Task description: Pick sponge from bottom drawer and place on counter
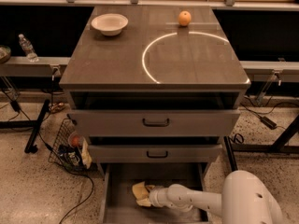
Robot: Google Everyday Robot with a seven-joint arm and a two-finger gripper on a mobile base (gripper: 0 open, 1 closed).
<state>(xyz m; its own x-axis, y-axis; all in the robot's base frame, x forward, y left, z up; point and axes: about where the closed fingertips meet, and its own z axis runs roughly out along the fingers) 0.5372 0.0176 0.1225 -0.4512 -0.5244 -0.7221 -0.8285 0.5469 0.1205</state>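
Camera view: pale yellow sponge (138,189) at claw (146,198) in bottom drawer (177,177); its grip cannot be told.

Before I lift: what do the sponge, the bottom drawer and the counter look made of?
The sponge looks like soft foam: pale yellow, matte. The bottom drawer seems painted metal: plain grey floor and walls, though not certain. The counter is probably laminate or coated board: dark grey-brown, smooth, slight sheen. The pincer is in the drawer at the sponge.
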